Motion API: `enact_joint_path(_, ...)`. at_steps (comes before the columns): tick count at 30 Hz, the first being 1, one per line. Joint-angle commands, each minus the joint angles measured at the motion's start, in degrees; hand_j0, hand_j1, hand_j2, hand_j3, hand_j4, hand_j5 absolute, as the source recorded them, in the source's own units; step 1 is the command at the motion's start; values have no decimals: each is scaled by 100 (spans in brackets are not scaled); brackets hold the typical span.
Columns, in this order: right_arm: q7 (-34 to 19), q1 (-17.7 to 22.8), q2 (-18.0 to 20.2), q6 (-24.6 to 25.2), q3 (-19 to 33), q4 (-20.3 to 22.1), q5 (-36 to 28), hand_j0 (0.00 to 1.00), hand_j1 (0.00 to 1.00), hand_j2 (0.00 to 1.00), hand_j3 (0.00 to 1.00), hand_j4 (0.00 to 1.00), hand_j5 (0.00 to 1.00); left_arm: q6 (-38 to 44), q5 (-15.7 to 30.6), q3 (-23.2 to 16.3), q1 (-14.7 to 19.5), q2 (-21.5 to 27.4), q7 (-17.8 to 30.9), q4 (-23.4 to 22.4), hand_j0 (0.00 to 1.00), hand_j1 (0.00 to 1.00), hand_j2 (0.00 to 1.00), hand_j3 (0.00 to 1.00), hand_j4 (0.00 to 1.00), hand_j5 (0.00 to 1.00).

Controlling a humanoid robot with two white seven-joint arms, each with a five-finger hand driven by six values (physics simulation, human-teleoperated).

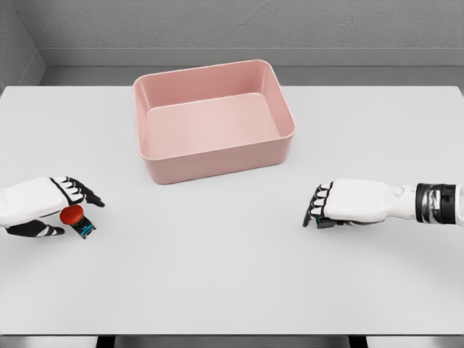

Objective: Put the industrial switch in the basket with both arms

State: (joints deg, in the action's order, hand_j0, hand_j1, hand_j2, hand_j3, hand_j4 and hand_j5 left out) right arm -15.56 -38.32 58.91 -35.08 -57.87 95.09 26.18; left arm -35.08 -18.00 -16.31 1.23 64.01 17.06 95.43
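Switch (75, 219) sits by the left hand (45, 209), low at the bench's (232, 275) left edge.
Fingers are open beside its red button; right hand (341, 204) hovers curled, holding nothing; pink basket (214, 117) lies well apart.

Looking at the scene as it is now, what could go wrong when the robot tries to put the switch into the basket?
The left hand has yet to close on the industrial switch, so it could slip during lifting. The pink basket has raised walls; a low carry could hit its near wall. The right hand is far away across the table, so a two-hand transfer may misalign.
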Motion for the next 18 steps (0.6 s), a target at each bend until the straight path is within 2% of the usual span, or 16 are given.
enact_joint_path(1, 0, 0, 16, 8, 13, 27, -25, 60, 60, 60, 60, 60, 60, 8, 33, -13, 0, 6, 17, 10, 83, 83, 83, 83, 83, 83)
enact_joint_path(3, -9, 0, 24, 8, 39, 27, -25, 59, 59, 59, 59, 59, 59, 8, 42, -13, 0, 6, 34, 19, 81, 81, 81, 81, 81, 81)
enact_joint_path(11, 0, -26, 42, 8, 65, 19, -25, 54, 54, 54, 54, 54, 54, 8, 51, -13, 0, 6, 184, 37, 61, 61, 61, 61, 61, 61)
enact_joint_path(16, -9, -62, 60, 8, 74, 19, -34, 54, 54, 54, 54, 54, 54, 8, 51, -13, 9, 15, 184, 28, 49, 49, 49, 49, 49, 49)
enact_joint_path(18, -9, -70, 60, 8, 74, 19, -43, 54, 54, 54, 54, 54, 54, 8, 59, -13, 18, 33, 184, 28, 47, 47, 47, 47, 47, 47)
